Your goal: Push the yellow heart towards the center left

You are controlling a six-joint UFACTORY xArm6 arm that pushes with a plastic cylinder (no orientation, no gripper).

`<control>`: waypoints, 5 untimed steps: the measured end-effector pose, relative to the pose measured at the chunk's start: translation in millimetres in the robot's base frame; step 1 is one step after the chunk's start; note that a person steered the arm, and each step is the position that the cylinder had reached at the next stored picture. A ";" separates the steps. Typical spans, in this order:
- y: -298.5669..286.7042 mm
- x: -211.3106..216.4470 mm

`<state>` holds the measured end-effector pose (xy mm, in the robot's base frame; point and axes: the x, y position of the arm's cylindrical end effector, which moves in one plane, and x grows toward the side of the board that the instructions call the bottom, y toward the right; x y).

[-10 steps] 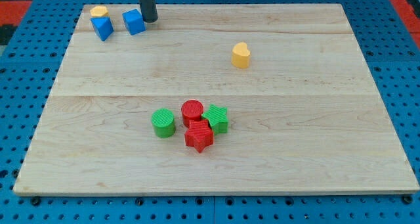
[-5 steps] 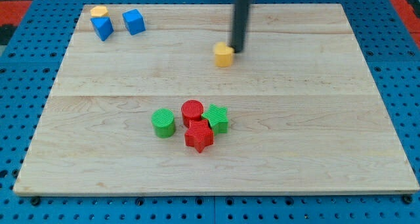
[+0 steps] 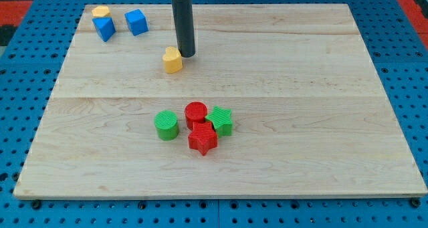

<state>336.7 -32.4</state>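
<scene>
The yellow heart lies on the wooden board, left of the middle and in the upper half. My tip stands just to the heart's upper right, touching or nearly touching it. The dark rod rises from there out of the view's top.
Two blue blocks and a small yellow block sit at the top left corner. A green cylinder, a red cylinder, a green star and a red star cluster below the middle.
My tip moved from the top left to the heart's right side, then swept left. The yellow heart slid leftward from right of centre to left of centre.
</scene>
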 end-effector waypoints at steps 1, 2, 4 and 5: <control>32.4 26.3; -58.2 9.1; -67.6 8.5; -83.5 43.3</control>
